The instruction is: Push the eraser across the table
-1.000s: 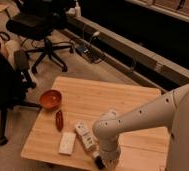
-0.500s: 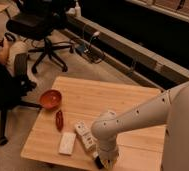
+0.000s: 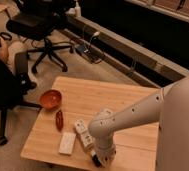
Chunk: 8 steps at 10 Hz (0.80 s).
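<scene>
The table (image 3: 128, 102) has a light slatted wood top. My arm reaches in from the right and bends down to the table's front edge. The gripper (image 3: 100, 159) points down at the tabletop there, just right of the white printed box (image 3: 83, 133). A small black piece shows at the gripper's lower left, which looks like the eraser (image 3: 94, 161). Most of it is hidden under the gripper. A pale white flat block (image 3: 67, 143) lies left of the box.
A red-orange bowl (image 3: 50, 99) and a small red object (image 3: 59, 120) sit on the table's left part. A black office chair (image 3: 40, 25) stands behind the table. A seated person (image 3: 0, 70) is at the left. Cables (image 3: 88, 50) lie on the floor.
The arm's wrist has edged slightly left along the front edge. The person at the left has shifted. The white printed box has shifted slightly; the bowl and the small red object stay where they were.
</scene>
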Available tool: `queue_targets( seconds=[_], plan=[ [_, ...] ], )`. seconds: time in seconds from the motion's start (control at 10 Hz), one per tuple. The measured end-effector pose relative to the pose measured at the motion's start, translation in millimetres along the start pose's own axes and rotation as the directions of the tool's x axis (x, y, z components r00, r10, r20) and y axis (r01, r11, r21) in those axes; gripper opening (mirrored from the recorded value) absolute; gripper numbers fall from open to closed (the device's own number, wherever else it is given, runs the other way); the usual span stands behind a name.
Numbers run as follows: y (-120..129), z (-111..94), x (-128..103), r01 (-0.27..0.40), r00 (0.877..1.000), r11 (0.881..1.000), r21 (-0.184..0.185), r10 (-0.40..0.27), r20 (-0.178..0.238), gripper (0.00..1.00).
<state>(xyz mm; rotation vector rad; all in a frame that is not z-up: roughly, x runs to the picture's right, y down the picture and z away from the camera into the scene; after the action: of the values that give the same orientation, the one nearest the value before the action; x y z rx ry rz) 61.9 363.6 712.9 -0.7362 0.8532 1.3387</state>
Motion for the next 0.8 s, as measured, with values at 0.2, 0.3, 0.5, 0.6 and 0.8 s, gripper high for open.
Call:
queue_targets(
  seconds=[0.2,0.3,0.5,0.6,0.8],
  plan=[
    [3.6,-4.6,-11.5,-0.007,1.000,1.000,0.012,0.006,0.026,0.00],
    [6.3,-6.8,-17.2,-0.009,0.999,1.000,0.016,0.008,0.037,0.00],
    [12.7,-9.6,-27.4,-0.012,0.999,1.000,0.020,0.011,0.052,0.00],
    [15.1,-10.2,-30.1,-0.013,0.998,1.000,0.020,0.012,0.056,0.00],
    [19.7,-10.4,-36.1,-0.015,0.998,1.000,0.023,0.014,0.062,0.00]
  ],
)
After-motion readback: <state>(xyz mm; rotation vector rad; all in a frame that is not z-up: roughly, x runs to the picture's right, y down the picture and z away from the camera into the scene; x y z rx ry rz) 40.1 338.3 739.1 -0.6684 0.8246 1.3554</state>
